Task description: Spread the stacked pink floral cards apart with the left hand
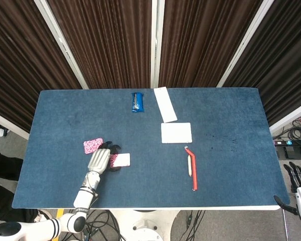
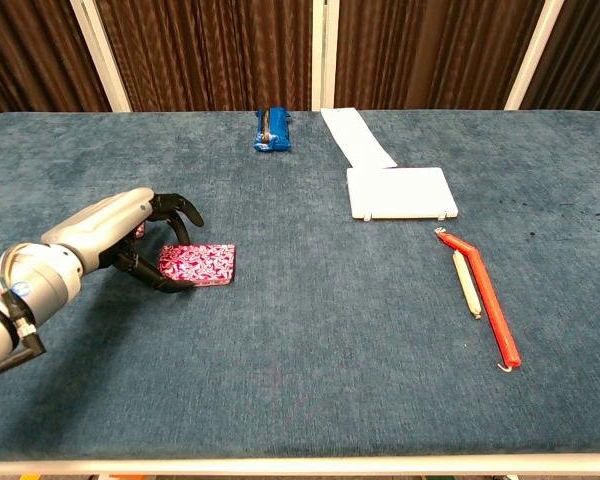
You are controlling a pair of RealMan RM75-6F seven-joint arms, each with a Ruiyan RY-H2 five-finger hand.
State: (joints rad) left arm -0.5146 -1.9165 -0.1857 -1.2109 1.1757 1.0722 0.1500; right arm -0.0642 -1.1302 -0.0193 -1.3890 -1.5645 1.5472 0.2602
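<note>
I'm seeing even, bright overhead light on the table (image 1: 220,108) in both views, no hard shadows. Only a soft dark patch sits under my left hand (image 2: 130,235). The white card (image 2: 398,192) glows but isn't blown out. Head view is sharp in the middle; curtains (image 1: 110,40) go dark and lean outward at the edges.

Matt blue cloth table (image 2: 310,340), glossy pink card (image 2: 198,263), smooth white plastic board (image 2: 398,191), shiny silver-shelled robot hand (image 2: 130,235)
</note>
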